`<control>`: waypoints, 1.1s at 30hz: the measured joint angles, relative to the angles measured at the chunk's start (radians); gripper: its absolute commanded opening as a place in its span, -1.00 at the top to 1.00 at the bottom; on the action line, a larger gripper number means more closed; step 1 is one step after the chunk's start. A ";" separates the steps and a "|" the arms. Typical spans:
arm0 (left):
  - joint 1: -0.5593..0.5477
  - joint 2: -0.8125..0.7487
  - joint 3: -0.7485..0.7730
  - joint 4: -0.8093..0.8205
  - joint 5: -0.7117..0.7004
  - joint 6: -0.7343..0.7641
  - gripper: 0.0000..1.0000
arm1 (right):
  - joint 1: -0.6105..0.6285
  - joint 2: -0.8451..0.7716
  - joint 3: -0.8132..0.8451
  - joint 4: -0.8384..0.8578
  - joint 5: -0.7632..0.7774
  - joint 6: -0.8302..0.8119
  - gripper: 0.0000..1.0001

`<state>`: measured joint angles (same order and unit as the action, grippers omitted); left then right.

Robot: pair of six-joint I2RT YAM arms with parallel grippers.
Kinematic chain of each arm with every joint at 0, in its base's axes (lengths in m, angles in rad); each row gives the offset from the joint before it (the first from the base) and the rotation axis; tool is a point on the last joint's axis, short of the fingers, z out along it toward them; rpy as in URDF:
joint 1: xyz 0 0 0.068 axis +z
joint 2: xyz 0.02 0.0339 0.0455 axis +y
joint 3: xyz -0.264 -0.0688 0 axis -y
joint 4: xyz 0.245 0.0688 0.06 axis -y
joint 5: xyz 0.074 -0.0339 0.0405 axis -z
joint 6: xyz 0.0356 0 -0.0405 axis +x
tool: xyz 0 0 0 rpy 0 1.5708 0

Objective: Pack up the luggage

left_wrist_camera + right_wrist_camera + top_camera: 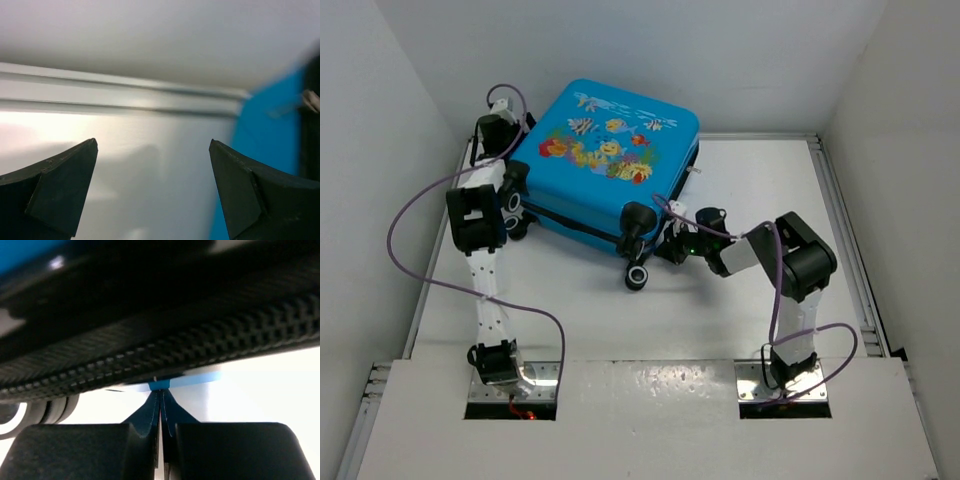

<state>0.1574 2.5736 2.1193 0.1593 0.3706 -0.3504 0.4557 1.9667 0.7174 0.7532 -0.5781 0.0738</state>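
Now my right gripper pinches the blue zipper tab at the luggage's near-right corner, its seam running leftward; my left gripper gapes beside its left side.

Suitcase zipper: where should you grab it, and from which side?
Pinch the small blue tab sticking out below the zipper teeth on the near edge of the suitcase. Come low from the right: it's thin and flat, so fingers close on its faces.
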 measured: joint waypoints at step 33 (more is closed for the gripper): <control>0.248 -1.112 -0.626 -0.705 0.371 0.418 -0.90 | 0.232 -0.316 0.087 0.167 0.302 -0.167 0.17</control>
<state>0.4053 1.4612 1.4937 -0.5457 0.7418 0.0677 0.6876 1.6505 0.8040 0.9199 -0.2760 -0.0929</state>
